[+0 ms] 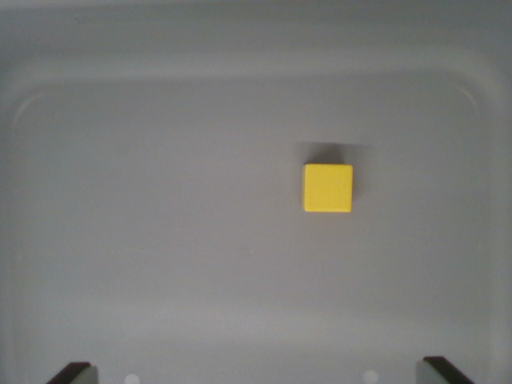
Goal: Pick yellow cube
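Yellow cube [327,188] flat on grey tray floor [160,240], ahead of claw [260,372], slightly toward wrist view's right. Claw wide, empty, well apart. Step: approach. Next: centre over cube, descend, close.

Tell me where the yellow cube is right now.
In the wrist view, the yellow cube lies alone on the grey tray floor, right of centre, well above the two fingertips at the bottom edge.

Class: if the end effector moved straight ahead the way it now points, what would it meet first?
Probably the bare tray floor, not the cube, which sits toward the wrist view's right of the end effector. Depth is unclear.
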Robot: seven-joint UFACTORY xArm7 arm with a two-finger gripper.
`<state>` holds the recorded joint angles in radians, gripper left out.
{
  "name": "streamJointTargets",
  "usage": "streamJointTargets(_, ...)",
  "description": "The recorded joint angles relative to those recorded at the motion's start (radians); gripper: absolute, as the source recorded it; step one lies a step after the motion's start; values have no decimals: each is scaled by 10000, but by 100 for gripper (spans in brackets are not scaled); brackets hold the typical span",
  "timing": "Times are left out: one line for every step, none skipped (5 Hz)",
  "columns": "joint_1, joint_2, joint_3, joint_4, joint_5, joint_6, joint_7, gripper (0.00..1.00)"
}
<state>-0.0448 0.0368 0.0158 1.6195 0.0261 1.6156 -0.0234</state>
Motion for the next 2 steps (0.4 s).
streamJointTargets(0,0,0,0,0,0,0,0)
streamJointTargets(-4,32,-4,-30,3,-57,-12,0)
